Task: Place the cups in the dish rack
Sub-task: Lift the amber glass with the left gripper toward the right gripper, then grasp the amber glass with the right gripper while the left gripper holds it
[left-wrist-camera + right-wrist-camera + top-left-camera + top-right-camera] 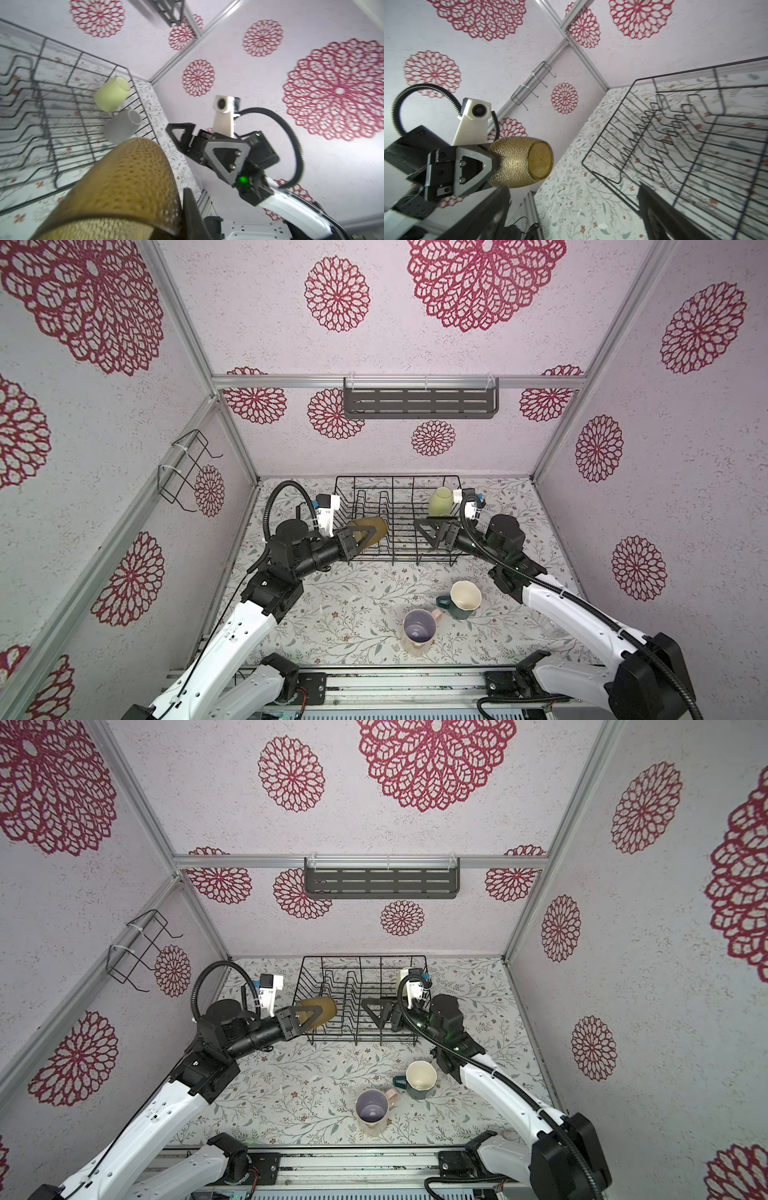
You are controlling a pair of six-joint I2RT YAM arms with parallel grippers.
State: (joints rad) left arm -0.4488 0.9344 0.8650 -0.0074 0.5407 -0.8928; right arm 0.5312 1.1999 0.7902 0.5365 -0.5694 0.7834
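Glass (381, 530), amber, in left tool (368, 536)

You have five cups in sight: two handled mugs, a pearly pink mug (419, 628) and a dark teal mug (463, 600); two tumblers, a lime-yellow tumbler (441, 501) and a grey tumbler (121, 128); and one amber glass (374, 531). You also have one dish rack (399, 506), one grey slotted shelf (419, 402), one small wire bracket (185, 466), and two grippers, the left gripper (368, 535) and the right gripper (434, 536).

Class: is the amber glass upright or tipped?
Tipped: the amber glass lies sideways in the left gripper, base toward the dish rack.
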